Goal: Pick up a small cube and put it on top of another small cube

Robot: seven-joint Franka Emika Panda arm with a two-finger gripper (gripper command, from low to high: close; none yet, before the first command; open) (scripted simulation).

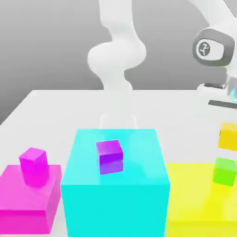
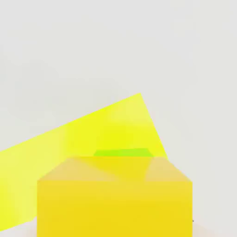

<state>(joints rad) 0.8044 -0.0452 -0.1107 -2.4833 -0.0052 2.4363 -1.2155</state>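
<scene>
Hanging in the air at the exterior view's right edge, the small plain orange-yellow cube (image 1: 228,135) sits above and apart from the small plain bright green cube (image 1: 225,171), with a clear gap between the two. In the hand view the orange-yellow cube (image 2: 115,196) looms close to the camera, and a thin strip of the green cube (image 2: 122,152) peeks out just past its far top edge. The green cube rests on the large flat yellow block (image 1: 199,199), which spreads out as a slanted yellow surface (image 2: 69,148) beneath both cubes in the hand view.

The gripper's fingers are pinching the orange-yellow cube.

Beside the yellow block, toward the exterior view's left, stands a tall cyan block (image 1: 115,185) carrying a small purple cube (image 1: 110,157) on its top. Further left, a low magenta block (image 1: 30,201) bears a small magenta cube (image 1: 34,165). All the blocks sit on a pale white table (image 1: 60,111), with the white robot arm (image 1: 115,55) rising behind them.
</scene>
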